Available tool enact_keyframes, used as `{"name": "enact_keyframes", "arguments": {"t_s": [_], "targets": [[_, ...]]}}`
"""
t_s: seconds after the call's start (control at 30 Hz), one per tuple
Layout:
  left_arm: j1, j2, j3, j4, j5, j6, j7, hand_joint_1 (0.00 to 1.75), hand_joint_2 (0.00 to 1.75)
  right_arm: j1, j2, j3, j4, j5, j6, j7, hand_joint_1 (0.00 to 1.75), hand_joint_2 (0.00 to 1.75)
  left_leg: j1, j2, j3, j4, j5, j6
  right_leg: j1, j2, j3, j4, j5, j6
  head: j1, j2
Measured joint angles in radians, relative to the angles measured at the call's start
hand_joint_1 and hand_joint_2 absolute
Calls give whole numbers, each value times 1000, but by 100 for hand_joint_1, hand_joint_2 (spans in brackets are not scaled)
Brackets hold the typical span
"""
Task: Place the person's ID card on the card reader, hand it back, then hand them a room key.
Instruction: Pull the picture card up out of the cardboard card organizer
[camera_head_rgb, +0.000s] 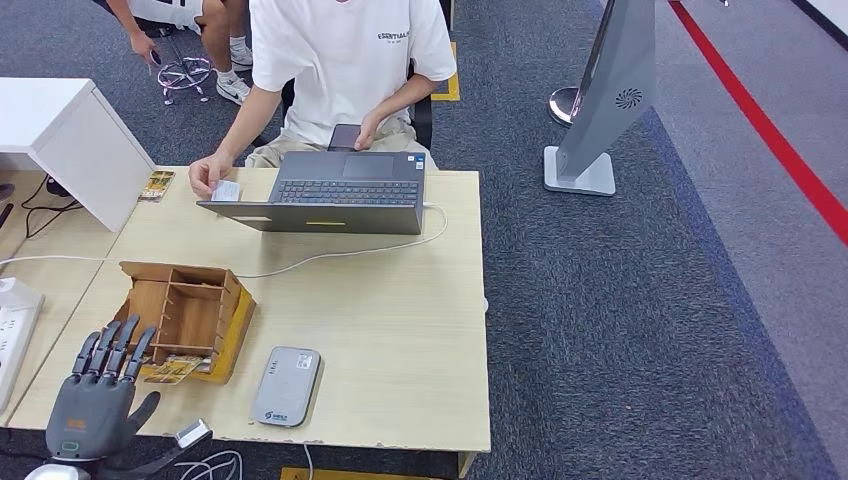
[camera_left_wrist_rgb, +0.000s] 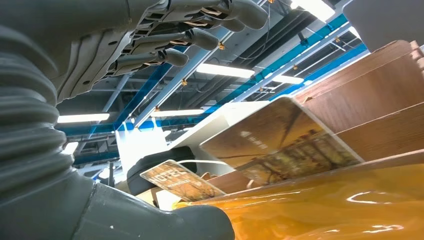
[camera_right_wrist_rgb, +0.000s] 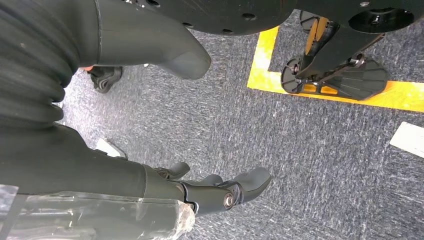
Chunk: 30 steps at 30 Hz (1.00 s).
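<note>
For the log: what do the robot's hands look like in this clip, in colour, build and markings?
The left hand has a matte grey palm shell with a small green-ringed mark near the wrist, and dark segmented fingers with grey tips. In its wrist view a grey ribbed cover sits behind it. The right hand is darker, with black fingers, a round silver pivot, and clear plastic wrap along the arm.
</note>
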Motion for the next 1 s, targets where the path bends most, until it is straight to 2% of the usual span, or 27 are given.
{"name": "enact_keyframes", "arguments": {"t_s": [0.73,0.87,1.0], "targets": [[-1,-6,-19,0,8,0,21,0,175,-1,0,1,0,0,0,-2,0,175,0,0,0,0,0,0,0,0,0,0,0,0,0,0],[-1,-6,-20,0,14,0,21,175,175,-1,0,1,0,1,0,-2,0,175,0,0,0,0,0,0,0,0,0,0,0,0,0,0],[-1,-1,-27,4,21,0,32,175,175,-1,0,1,0,0,0,-3,0,175,0,0,0,0,0,0,0,0,0,0,0,0,0,0]]}}
